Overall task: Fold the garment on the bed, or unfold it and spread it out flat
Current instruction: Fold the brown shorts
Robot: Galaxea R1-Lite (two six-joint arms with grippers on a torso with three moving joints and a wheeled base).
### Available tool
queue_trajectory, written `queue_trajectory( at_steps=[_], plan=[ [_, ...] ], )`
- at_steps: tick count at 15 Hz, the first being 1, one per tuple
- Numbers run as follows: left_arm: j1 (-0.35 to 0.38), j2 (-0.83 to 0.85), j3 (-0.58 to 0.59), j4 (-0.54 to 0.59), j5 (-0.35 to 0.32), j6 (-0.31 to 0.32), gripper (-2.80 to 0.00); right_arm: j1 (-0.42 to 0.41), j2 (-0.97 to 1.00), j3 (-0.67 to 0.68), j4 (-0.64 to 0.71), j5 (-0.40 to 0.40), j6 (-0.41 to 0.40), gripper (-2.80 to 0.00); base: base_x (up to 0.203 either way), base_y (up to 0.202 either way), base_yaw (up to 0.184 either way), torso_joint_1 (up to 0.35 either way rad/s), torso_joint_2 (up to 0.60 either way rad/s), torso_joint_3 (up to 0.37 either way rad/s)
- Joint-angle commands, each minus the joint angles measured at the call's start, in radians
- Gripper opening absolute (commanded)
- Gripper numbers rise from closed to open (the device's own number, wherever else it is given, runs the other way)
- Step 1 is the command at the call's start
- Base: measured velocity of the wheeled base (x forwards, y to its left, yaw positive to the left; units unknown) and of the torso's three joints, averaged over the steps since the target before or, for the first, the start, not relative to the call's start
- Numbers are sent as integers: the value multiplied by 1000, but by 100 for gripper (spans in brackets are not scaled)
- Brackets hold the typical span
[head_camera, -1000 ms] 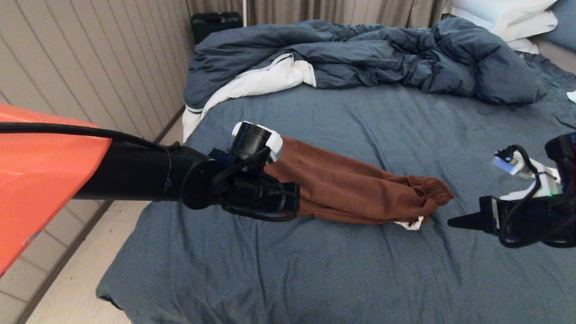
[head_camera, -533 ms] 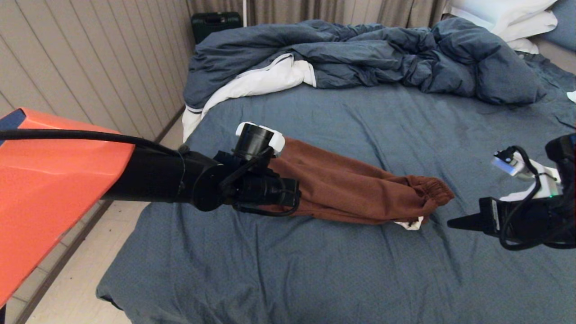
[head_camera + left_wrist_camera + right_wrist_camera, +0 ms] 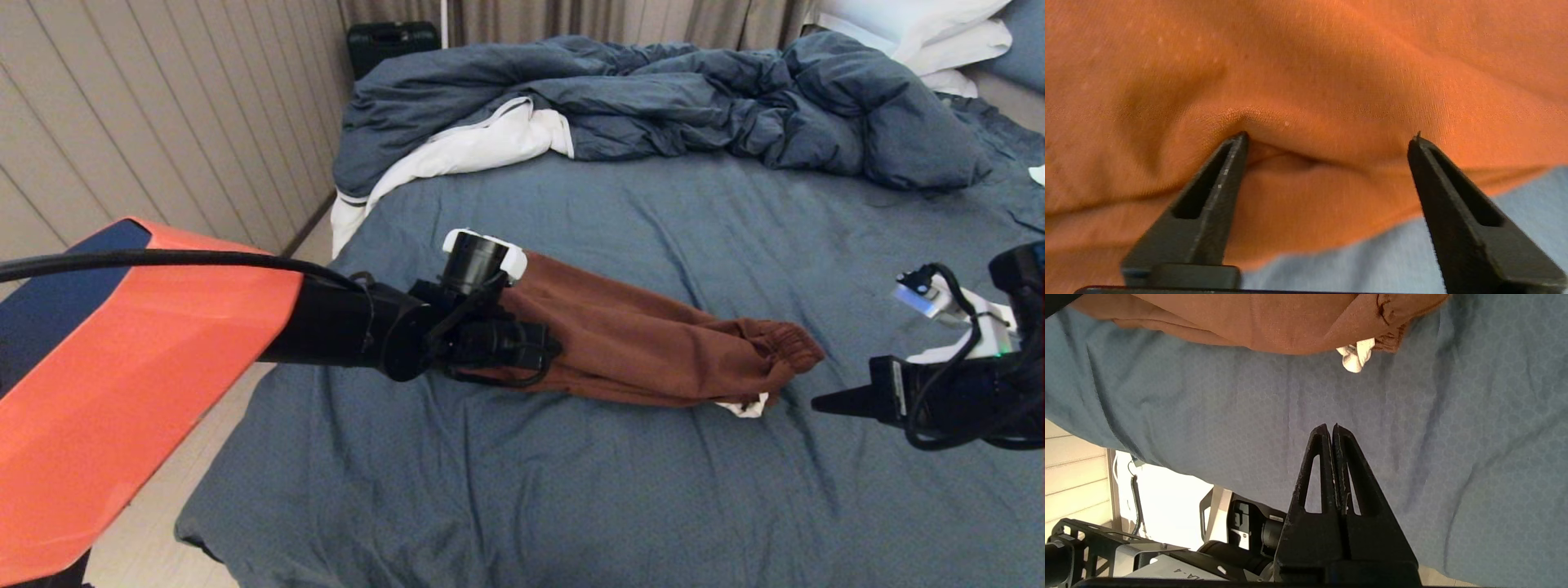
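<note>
Showing no legible print: garment (image 3: 653,347) w/ left claw (image 3: 1327,141) agape.

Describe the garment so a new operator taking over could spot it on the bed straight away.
Start from the bed with its slate-blue sheet and the rumpled dark blue duvet heaped at the far end. On the bare sheet in front of that heap lies the garment, a long folded bundle. It is the only rust-brown thing there, with a gathered waistband end and a bit of white drawstring poking out.
</note>
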Motion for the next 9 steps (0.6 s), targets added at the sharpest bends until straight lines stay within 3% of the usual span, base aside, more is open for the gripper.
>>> queue_trajectory(
  at_steps=[1, 3, 4, 9],
  plan=[
    [0, 28, -7, -5, 5, -1, 0, 0, 10, 1, -4, 3, 1, -280, 0, 0, 0, 0, 0, 0],
    [3, 39, -19, -5, 6, -1, 0, 1, 22, 14, -41, 4, 1, -280, 0, 0, 0, 0, 0, 0],
    [3, 42, -22, -5, 14, -2, -280, 3, 25, 17, -49, 4, 1, -280, 0, 0, 0, 0, 0, 0],
    [8, 48, -51, -30, 33, -5, -280, 1, 33, 17, -50, 4, 1, -280, 0, 0, 0, 0, 0, 0]
  ],
)
